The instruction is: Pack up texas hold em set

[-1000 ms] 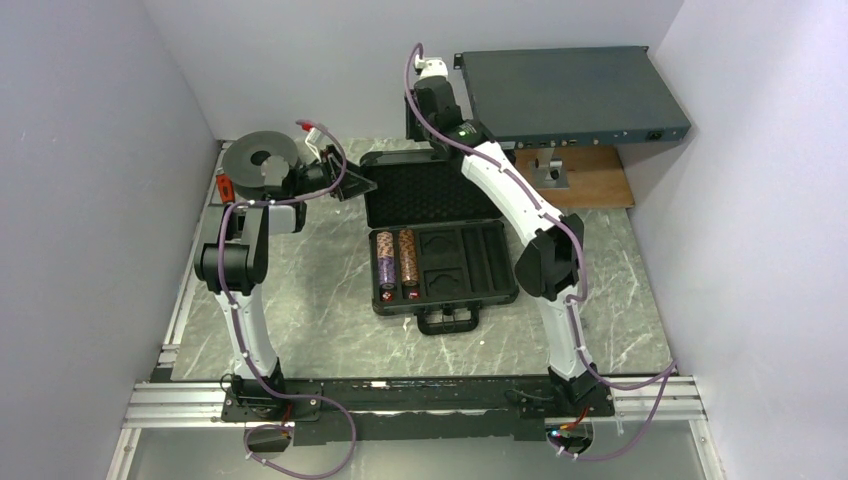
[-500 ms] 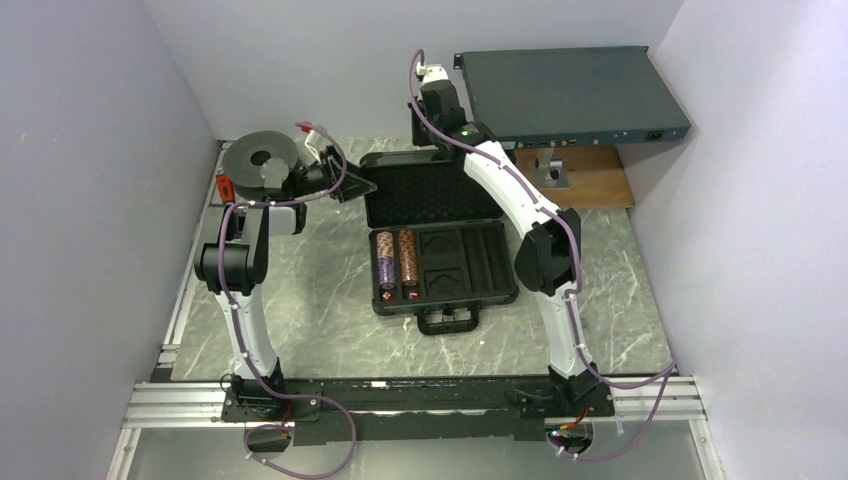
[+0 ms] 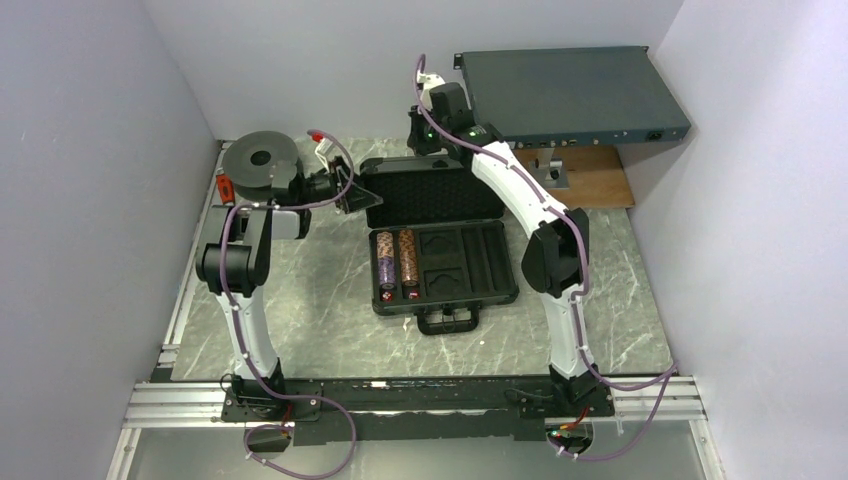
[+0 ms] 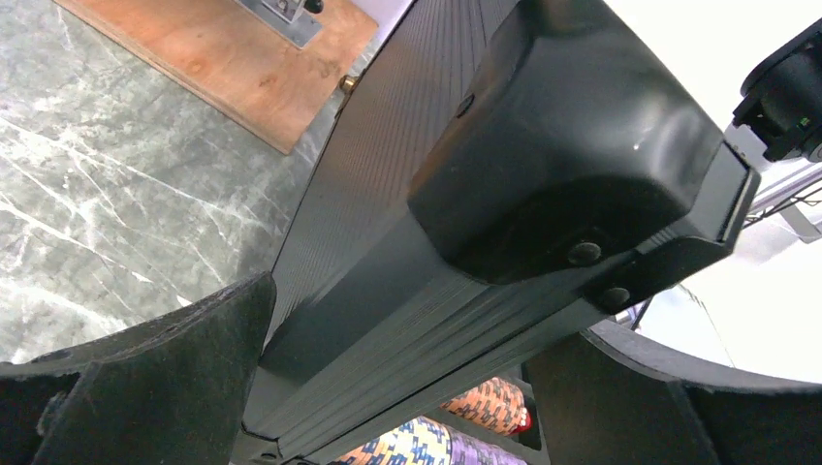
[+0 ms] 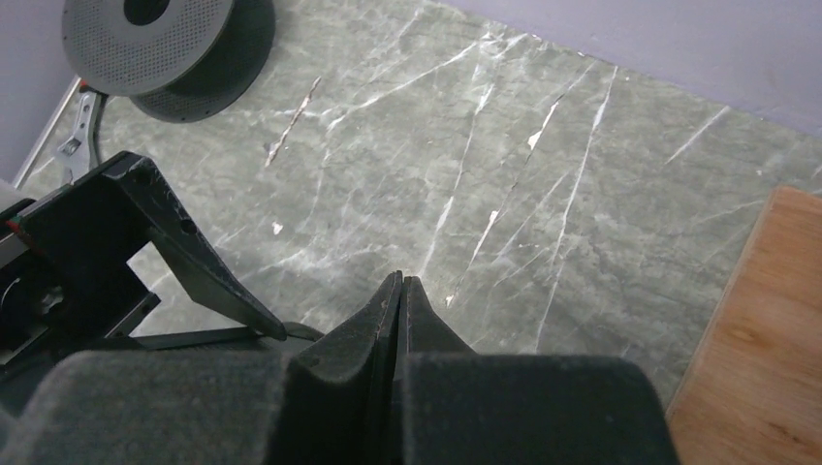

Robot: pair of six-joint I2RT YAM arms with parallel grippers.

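The black case [image 3: 445, 265] lies open mid-table, handle toward the arms. Its tray holds two chip stacks [image 3: 396, 256] with red dice [image 3: 388, 294] at their near ends. The lid [image 3: 430, 190] stands partly raised. My left gripper [image 3: 352, 190] is at the lid's left corner. In the left wrist view the lid edge [image 4: 388, 320] passes between its open fingers [image 4: 174, 378], with chips [image 4: 490, 407] below. My right gripper [image 3: 432, 135] sits behind the lid's back edge. Its fingertips [image 5: 399, 286] are pressed together with nothing between them.
A large grey rack box [image 3: 570, 95] sits at the back right above a wooden board [image 3: 590, 180] carrying a small metal part [image 3: 550, 172]. A dark round spool [image 3: 262, 160] stands at the back left. Walls close in on three sides.
The lid has tipped up toward the tray. My left gripper dipped slightly and widened its jaws. My right gripper closed and moved down behind the lid.
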